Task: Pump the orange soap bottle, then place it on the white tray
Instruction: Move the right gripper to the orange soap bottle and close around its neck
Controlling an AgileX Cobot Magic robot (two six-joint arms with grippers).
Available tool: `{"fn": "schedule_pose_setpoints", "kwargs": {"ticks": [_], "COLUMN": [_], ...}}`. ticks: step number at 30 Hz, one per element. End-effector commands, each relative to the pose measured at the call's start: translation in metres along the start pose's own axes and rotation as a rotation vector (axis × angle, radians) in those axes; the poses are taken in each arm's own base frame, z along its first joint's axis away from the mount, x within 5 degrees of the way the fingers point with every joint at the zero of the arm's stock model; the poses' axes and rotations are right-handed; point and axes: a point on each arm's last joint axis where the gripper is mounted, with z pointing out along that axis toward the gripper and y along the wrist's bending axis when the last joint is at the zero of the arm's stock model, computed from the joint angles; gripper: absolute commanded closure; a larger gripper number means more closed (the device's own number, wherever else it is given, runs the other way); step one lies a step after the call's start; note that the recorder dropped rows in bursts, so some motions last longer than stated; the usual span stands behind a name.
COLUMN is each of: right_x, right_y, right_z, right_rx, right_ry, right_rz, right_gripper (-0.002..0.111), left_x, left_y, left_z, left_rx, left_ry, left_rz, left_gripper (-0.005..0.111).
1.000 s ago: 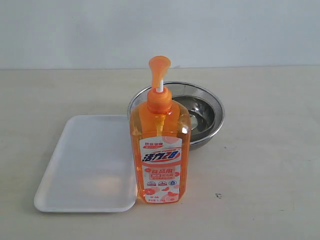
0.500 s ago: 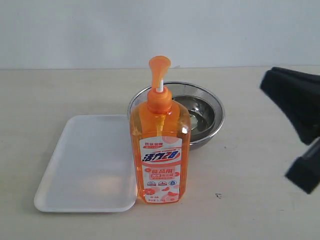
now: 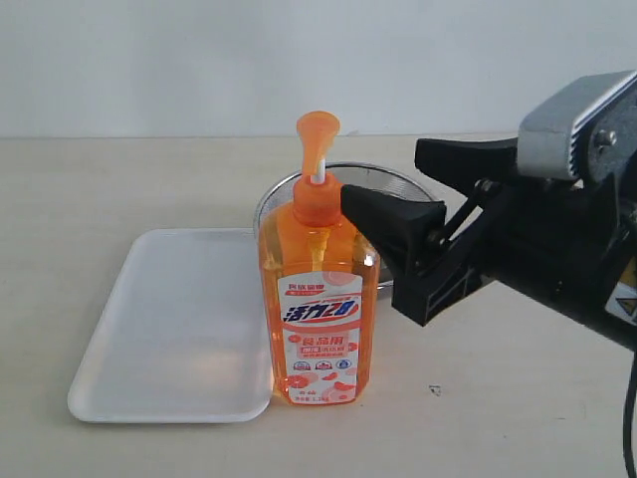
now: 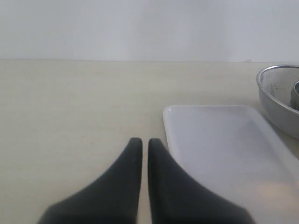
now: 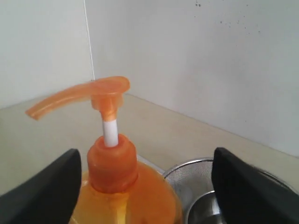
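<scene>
The orange soap bottle [image 3: 318,299] stands upright on the table against the right edge of the white tray [image 3: 169,324]. Its pump head [image 3: 318,129] is up on the white stem. My right gripper [image 3: 383,174] has come in from the right at the height of the bottle's shoulder and is open. One black finger tip [image 3: 350,195] is close beside the collar. In the right wrist view the bottle [image 5: 126,196] and pump head [image 5: 84,95] sit between the wide-apart fingers [image 5: 51,186], untouched. My left gripper [image 4: 145,142] is shut and empty, low over the table beside the tray [image 4: 224,149].
A round steel strainer bowl [image 3: 289,187] stands right behind the bottle, mostly hidden by my right arm; it also shows in the wrist views [image 4: 275,98] [image 5: 196,186]. A pale wall closes the back of the table.
My right arm has swung in from the right edge to the bottle's shoulder with its jaws open. The bottle, tray and bowl have not moved.
</scene>
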Motion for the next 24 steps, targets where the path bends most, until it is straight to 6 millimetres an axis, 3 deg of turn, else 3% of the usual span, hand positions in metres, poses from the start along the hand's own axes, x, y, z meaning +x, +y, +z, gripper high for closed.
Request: {"fn": "schedule_pose_setpoints", "kwargs": {"ticks": [1, 16, 24], "right_x": [0.0, 0.02, 0.03], "right_y": [0.001, 0.009, 0.005], "right_z": [0.007, 0.024, 0.053], "right_rx": [-0.027, -0.159, -0.166], "right_ry": [-0.059, -0.098, -0.059], "right_rz": [0.004, 0.004, -0.011], "right_gripper": [0.037, 0.037, 0.037], "left_x": [0.001, 0.001, 0.001], "left_y": [0.0, 0.0, 0.0], "left_z": [0.0, 0.0, 0.0], "left_rx": [-0.002, -0.002, -0.002], "left_ry": [-0.004, -0.004, -0.004], "left_rz": [-0.008, -0.008, -0.008], "left_gripper": [0.102, 0.102, 0.102]}}
